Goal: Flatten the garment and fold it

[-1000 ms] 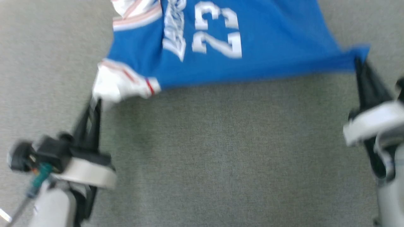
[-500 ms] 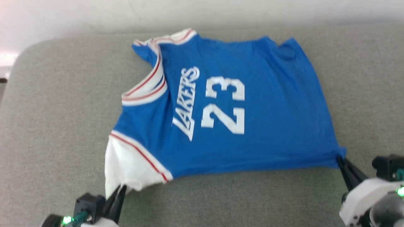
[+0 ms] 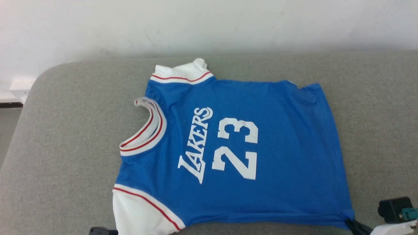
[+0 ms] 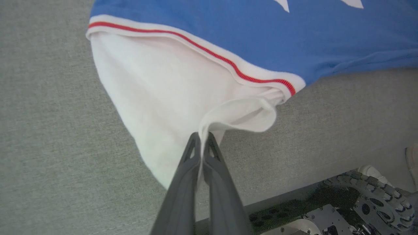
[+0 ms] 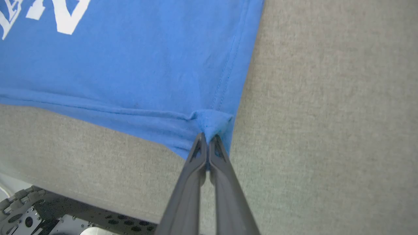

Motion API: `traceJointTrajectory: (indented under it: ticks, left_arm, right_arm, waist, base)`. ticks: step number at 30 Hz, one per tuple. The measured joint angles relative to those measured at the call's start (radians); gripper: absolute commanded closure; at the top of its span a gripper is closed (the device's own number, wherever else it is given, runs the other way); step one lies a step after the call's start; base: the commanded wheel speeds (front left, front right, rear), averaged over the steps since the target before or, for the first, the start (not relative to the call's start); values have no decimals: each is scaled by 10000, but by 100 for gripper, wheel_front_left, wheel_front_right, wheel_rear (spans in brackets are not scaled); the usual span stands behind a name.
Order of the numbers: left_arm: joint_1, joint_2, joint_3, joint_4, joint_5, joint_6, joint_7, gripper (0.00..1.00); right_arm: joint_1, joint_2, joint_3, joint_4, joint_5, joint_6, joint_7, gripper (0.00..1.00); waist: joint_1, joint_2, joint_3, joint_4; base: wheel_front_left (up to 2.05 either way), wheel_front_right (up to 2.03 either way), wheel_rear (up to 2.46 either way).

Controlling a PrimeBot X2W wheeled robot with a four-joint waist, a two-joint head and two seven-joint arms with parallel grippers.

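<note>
Garment (image 3: 277,137) lies collar-left, hem-right, left tool (image 4: 203,137) pinching its sleeve, right tool (image 5: 208,138) its hem corner.

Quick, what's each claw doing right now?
Left gripper: closed on the garment, at its white sleeve.
Right gripper: closed on the garment, at its blue hem corner.

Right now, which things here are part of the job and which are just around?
Part of the job: the blue garment; the left gripper, pinching its white sleeve; the right gripper, pinching its blue hem corner.
Just around: the grey cushion beneath it; the white wall behind.
</note>
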Motion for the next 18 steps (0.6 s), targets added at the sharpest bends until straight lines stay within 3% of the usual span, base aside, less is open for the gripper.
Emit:
traceJointTrajectory:
  ticks: [11, 18]
  left_arm:
    - [1158, 40, -81, -953, -966, 205, 1521, 100]
    - [1578, 205, 100, -1708, -1103, 466, 1774, 100]
  right_arm:
    - [1378, -109, -163, -809, 792, -2, 2157, 100]
    - [1710, -98, -366, -1306, 949, -12, 2493, 100]
  waist:
    - [-1, 0, -689, 18]
    - [0, 0, -687, 116]
  base:
    - [0, 0, 0]
    - [0, 0, 0]
